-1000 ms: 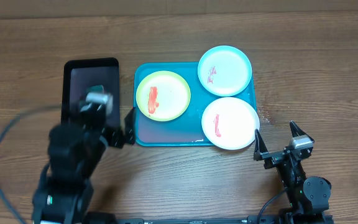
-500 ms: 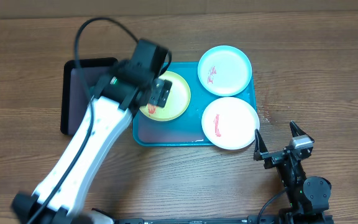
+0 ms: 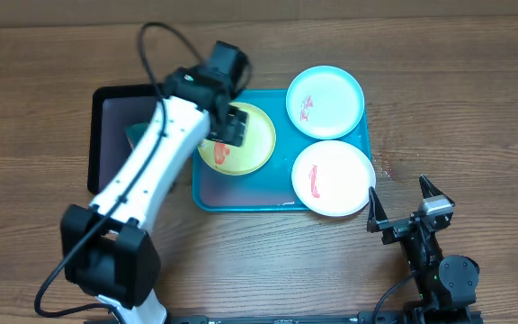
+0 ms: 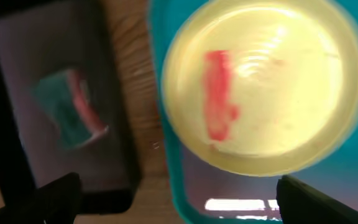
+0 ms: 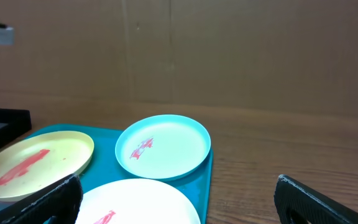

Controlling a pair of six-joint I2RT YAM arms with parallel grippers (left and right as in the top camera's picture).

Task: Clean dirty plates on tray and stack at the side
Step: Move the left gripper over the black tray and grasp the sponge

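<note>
Left arm (image 3: pixel 151 175) now across black tray (image 3: pixel 108 126)

Plates (image 3: pixel 326 101) glossy plastic; tray (image 3: pixel 241 192) smooth shiny plastic; table (image 3: pixel 475 108) matt wood grain.

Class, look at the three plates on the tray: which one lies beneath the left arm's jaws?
The yellow-green plate, at the tray's left end. The light blue plate and the white plate lie clear of the arm.
</note>
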